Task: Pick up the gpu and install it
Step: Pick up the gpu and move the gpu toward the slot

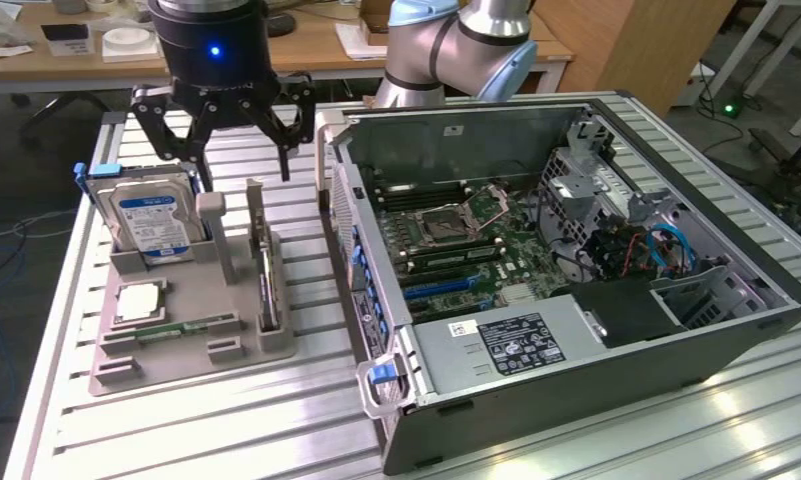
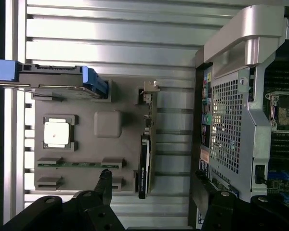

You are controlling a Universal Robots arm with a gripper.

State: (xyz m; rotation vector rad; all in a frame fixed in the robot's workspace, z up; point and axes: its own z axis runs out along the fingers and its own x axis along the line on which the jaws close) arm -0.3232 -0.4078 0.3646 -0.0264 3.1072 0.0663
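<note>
Your gripper (image 1: 233,150) hangs wide open with nothing in it above the far end of the gray holder (image 1: 173,360), and the gpu (image 1: 261,262) stands thin on its edge in a slot on the exterior view's right side of that holder. If you come down a bit off, one finger could bump the hard drive (image 1: 153,215) standing near on the exterior view's left, or pinch the card crooked so it jams. The computer case (image 1: 547,400) is close on the other side with just a thin strip of table (image 1: 313,400) between, so your open room is up above.
</note>
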